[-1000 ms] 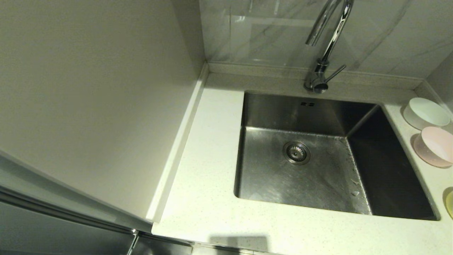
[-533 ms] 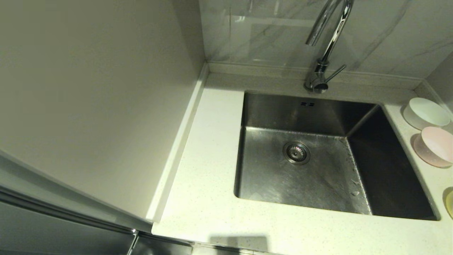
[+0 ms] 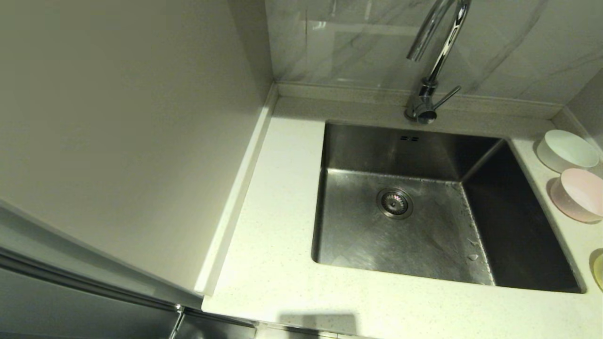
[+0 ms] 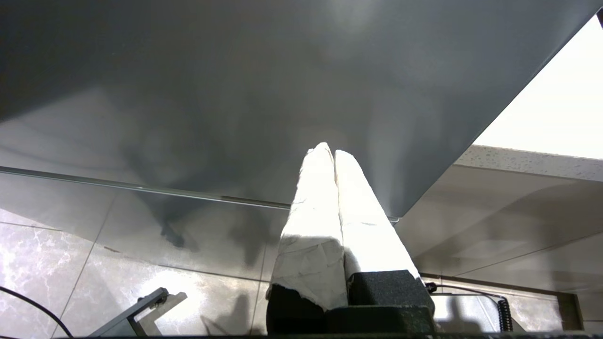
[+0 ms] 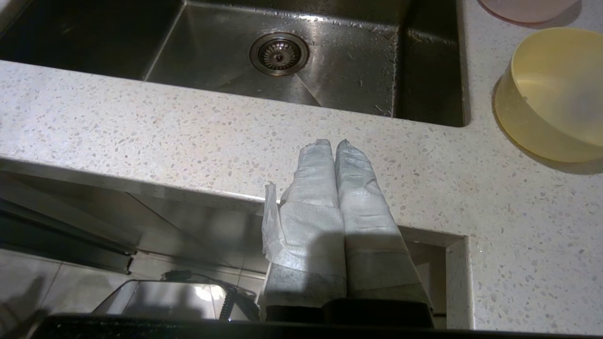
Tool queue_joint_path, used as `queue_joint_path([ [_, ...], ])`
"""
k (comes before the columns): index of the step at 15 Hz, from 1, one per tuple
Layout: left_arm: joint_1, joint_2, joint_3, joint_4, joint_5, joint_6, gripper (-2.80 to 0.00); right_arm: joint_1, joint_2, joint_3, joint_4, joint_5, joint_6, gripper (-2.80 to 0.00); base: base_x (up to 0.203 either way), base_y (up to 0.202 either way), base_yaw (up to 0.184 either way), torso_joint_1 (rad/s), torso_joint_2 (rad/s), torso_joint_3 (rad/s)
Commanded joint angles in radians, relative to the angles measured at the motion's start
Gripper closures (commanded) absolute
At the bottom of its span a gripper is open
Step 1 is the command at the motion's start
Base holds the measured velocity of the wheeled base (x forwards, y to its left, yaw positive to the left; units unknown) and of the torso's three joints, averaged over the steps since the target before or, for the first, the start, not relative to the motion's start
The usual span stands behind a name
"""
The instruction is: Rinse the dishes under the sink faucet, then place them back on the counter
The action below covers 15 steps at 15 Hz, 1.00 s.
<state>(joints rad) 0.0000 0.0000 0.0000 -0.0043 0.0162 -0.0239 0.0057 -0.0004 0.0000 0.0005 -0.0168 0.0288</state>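
Three bowls stand on the counter [image 3: 278, 263] right of the sink [image 3: 358, 235]: a white bowl [image 3: 566, 149] at the back, a pink bowl [image 3: 579, 194] in front of it, and a yellow bowl [image 3: 598, 270] cut by the head view's edge. The yellow bowl [image 5: 549, 92] shows in large part in the right wrist view, with a sliver of the pink bowl [image 5: 527, 7] beyond it. The faucet [image 3: 435, 56] rises behind the sink. My right gripper [image 5: 333, 142] is shut and empty at the counter's front edge, short of the sink. My left gripper [image 4: 328, 149] is shut and empty, low beside a grey panel.
A tall pale wall panel [image 3: 118, 141] borders the counter on the left. The drain strainer [image 3: 395, 203] sits in the basin floor. A tiled backsplash [image 3: 358, 42] stands behind the faucet. Neither arm shows in the head view.
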Motion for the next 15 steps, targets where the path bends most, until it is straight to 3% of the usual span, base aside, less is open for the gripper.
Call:
queue_joint_path([
  [1,0.000,-0.002,0.000,0.000,0.001,-0.001,0.00,0.000,0.000,0.000,0.000,0.000,-0.001,0.00,0.000,0.000,0.000,0.000,0.00,0.000],
  [15,0.000,-0.002,0.000,0.000,0.001,-0.001,0.00,0.000,0.000,0.000,0.001,0.000,0.000,0.00,0.000,0.000,0.000,0.000,0.00,0.000],
])
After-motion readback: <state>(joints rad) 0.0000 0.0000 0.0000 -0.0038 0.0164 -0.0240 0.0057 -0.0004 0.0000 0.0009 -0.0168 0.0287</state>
